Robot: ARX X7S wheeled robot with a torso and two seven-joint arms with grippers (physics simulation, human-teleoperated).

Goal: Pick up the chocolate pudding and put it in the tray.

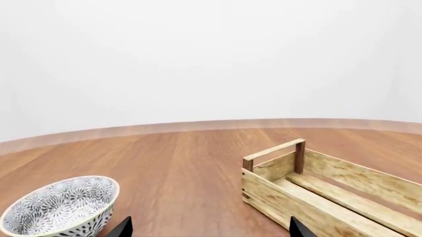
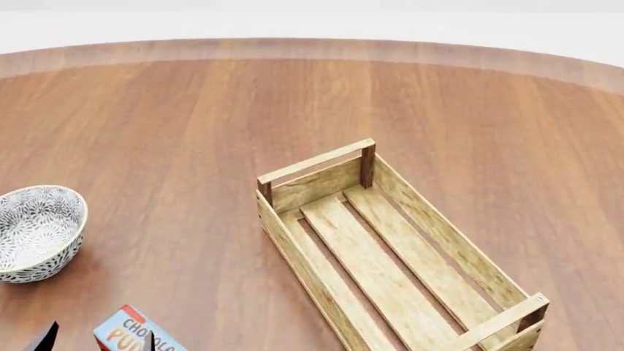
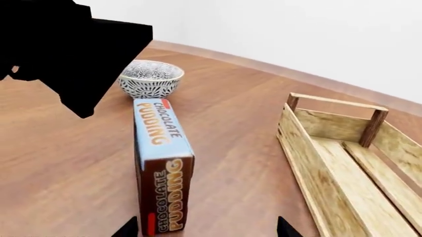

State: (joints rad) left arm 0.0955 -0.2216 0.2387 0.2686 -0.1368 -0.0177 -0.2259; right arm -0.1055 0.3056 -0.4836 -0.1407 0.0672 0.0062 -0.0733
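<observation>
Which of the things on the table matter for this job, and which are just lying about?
Part of the job:
- chocolate pudding, lying on the table, not yet in the tray
- tray, nothing in it

Just lying about:
- patterned bowl, beside the pudding, away from the tray

Left gripper (image 1: 207,228) jaws spread wide; right gripper (image 3: 207,228) jaws likewise parted

Bare simulated room, round wooden table (image 2: 195,117)

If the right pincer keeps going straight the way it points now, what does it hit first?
Probably the chocolate pudding: its brown end sits between the fingertips, just ahead. The bowl lies beyond it.
</observation>
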